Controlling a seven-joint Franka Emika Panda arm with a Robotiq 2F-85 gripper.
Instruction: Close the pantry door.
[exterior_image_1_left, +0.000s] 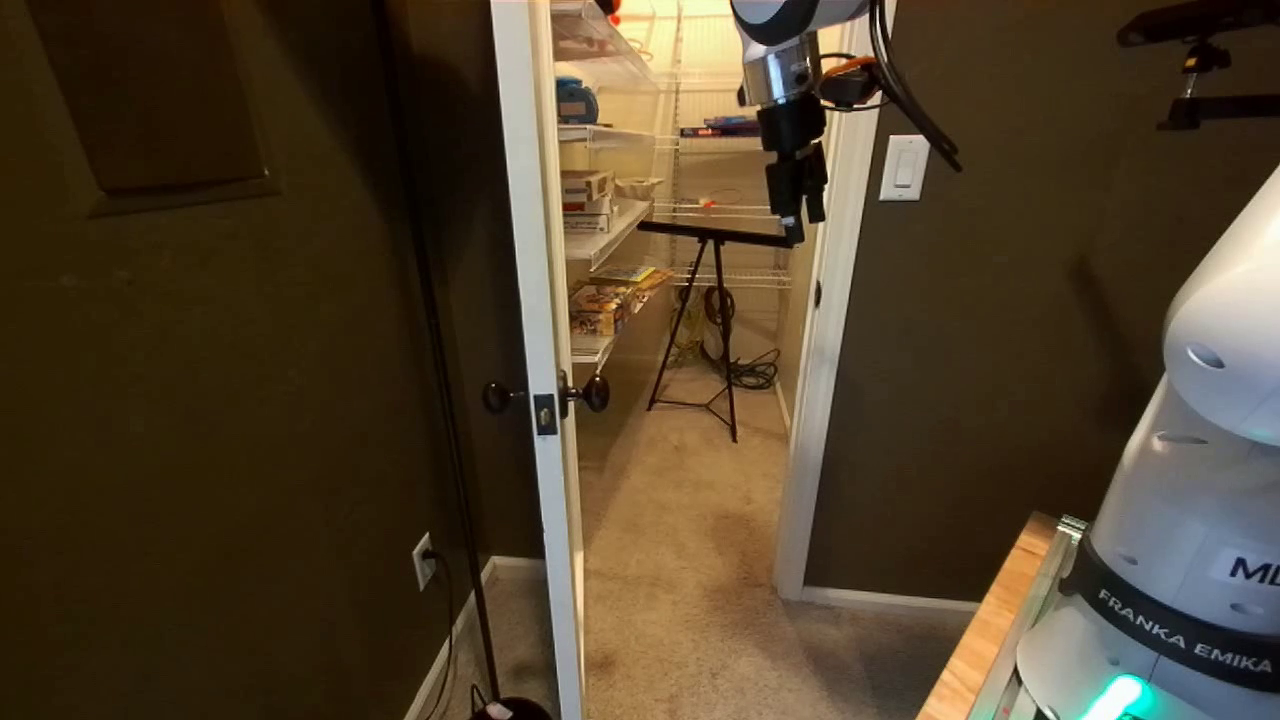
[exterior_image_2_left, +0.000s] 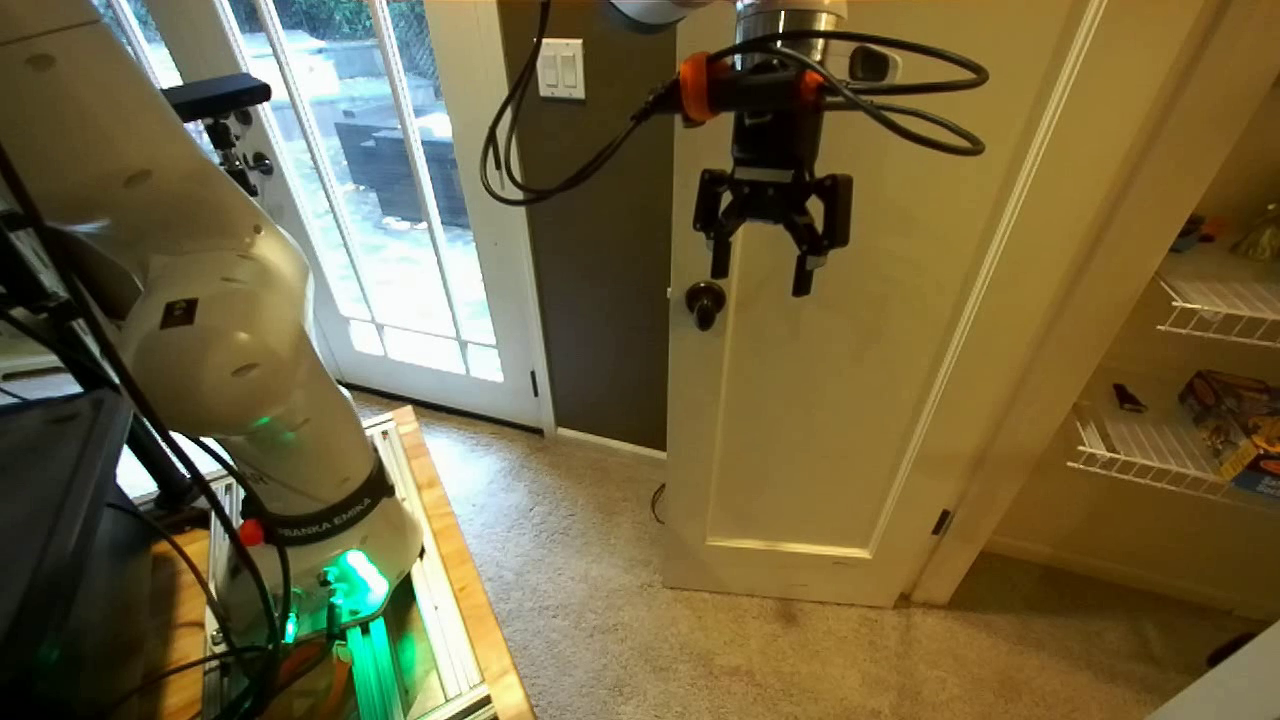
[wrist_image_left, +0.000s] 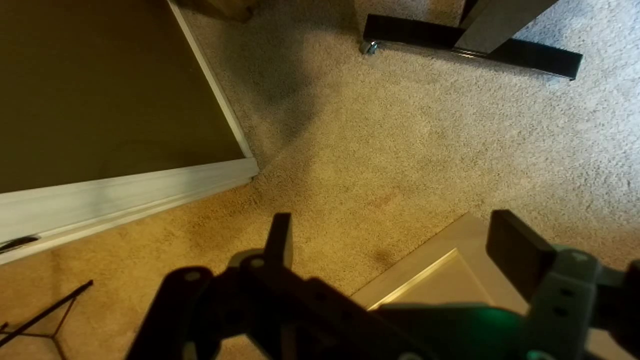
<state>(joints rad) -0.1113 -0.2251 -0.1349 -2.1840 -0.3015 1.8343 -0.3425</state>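
Observation:
The pantry door stands ajar. In an exterior view its white edge (exterior_image_1_left: 530, 250) faces the camera, with a dark latch plate (exterior_image_1_left: 545, 414) and a dark round knob (exterior_image_1_left: 597, 393) on its pantry-side face. In an exterior view its panelled face (exterior_image_2_left: 800, 430) and knob (exterior_image_2_left: 705, 303) show behind and below my gripper (exterior_image_2_left: 761, 282). My gripper (exterior_image_1_left: 805, 225) hangs in the doorway near the right-hand frame, apart from the door edge. In the wrist view my gripper (wrist_image_left: 392, 216) has its fingers wide apart with nothing between them. A lower door corner (wrist_image_left: 457, 240) shows beyond them.
White door-frame trim (exterior_image_1_left: 830, 350) borders the opening. Inside are wire shelves (exterior_image_1_left: 615, 228) with boxes and a black tripod stand (exterior_image_1_left: 690, 231). A thin lamp pole stands on a dark base (exterior_image_1_left: 515, 708) left of the door. A glass door (exterior_image_2_left: 370, 230) is behind the arm.

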